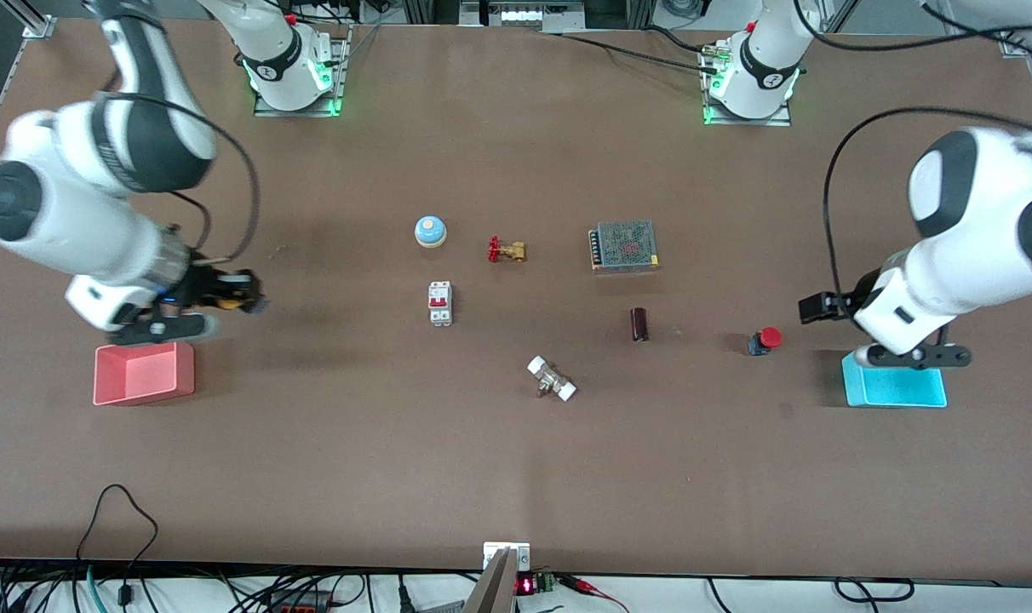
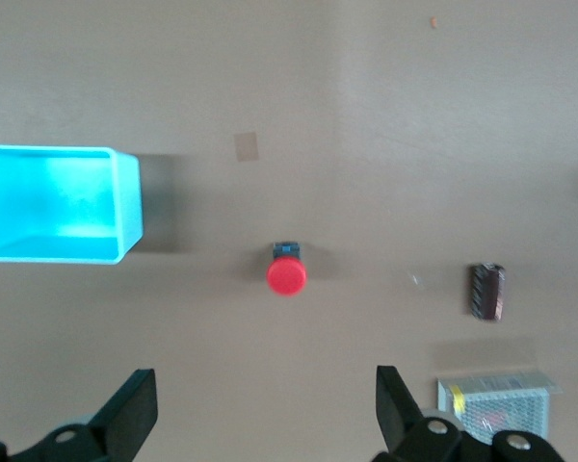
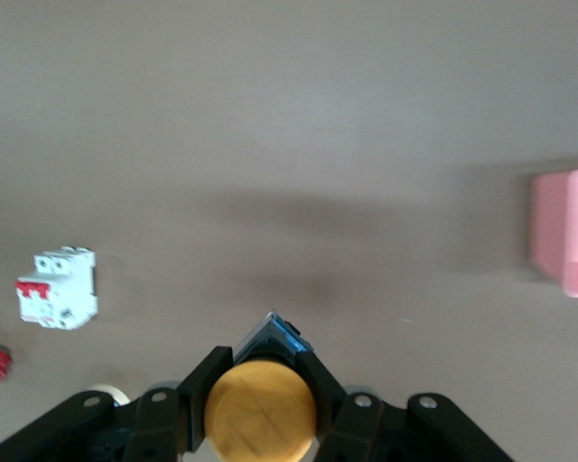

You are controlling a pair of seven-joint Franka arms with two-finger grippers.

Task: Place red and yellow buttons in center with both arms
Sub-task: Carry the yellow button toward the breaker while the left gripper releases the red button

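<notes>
Yellow button in transit, red button already set down short of the centre.

The right gripper [image 1: 242, 294] carries the yellow button [image 3: 260, 412] above the worktop [image 1: 516, 460] near the pink tray [image 1: 143, 373]; its wrist view shows the grip. The left gripper [image 2: 265, 409], fingers wide, hovers by the red button [image 1: 765, 340] beside the cyan tray [image 1: 895, 387]. Next: carry yellow centreward.

Two arms are counted, each with one pincer: the left pincer [image 2: 260, 409] and the right pincer [image 3: 260, 409]. Two buttons are counted: one red button [image 1: 764, 340] and one yellow button [image 3: 260, 409]. Two trays are counted: one pink tray [image 1: 143, 375] and one cyan tray [image 1: 895, 387]. One bell [image 1: 430, 230], one valve [image 1: 506, 250] and one breaker [image 1: 440, 303] are counted.
</notes>
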